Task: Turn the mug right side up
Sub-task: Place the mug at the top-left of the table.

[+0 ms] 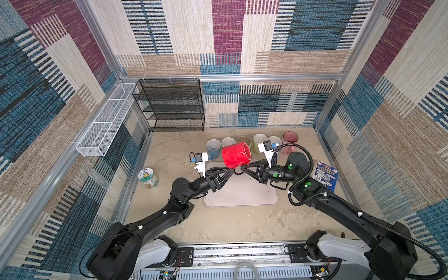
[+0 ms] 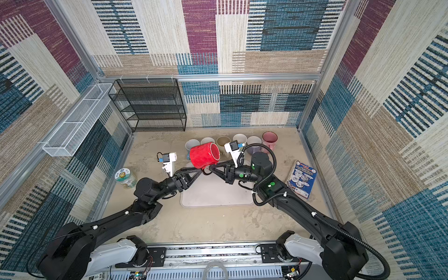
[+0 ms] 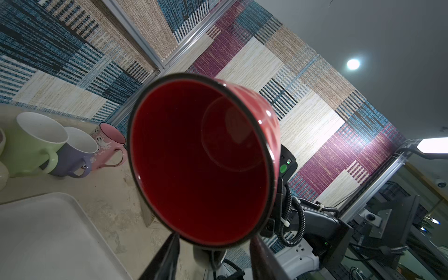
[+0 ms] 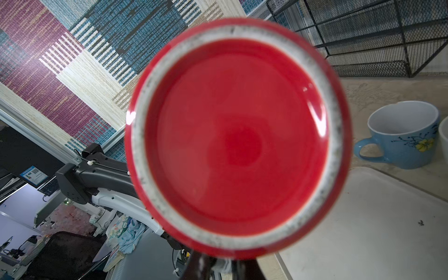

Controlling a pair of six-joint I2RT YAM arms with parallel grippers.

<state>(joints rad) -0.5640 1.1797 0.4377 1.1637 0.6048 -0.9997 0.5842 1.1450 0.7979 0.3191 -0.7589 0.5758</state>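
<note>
Jar (image 1: 148,178) at far left, standing well apart from the work. Next comes the left gripper (image 1: 232,171), its jaws part-open. In the left wrist view its fingers (image 3: 167,254) stand on either side of the handle (image 3: 211,255), and contact with it cannot be told. At centre the red mug (image 1: 236,155) hangs in the air on its side above the tray (image 1: 242,196), handle downward. Its mouth faces the left arm and its unglazed foot ring faces the right arm. Behind it a row of mugs (image 1: 213,148) stands upright on the table. The right gripper (image 1: 243,169) meets the handle from the opposite side with its jaws closed narrow on it. Since the mug is clear of every surface, this grip appears to carry the whole load. Book (image 1: 324,175) at far right, lying flat. The step in hand appears to be the half-way point of the turn, possibly a regrasp at the handle. The next move probably calls for one firm grip and a further quarter roll that brings the mouth upward. A gentle set-down, base first, on the tray would then follow.
</note>
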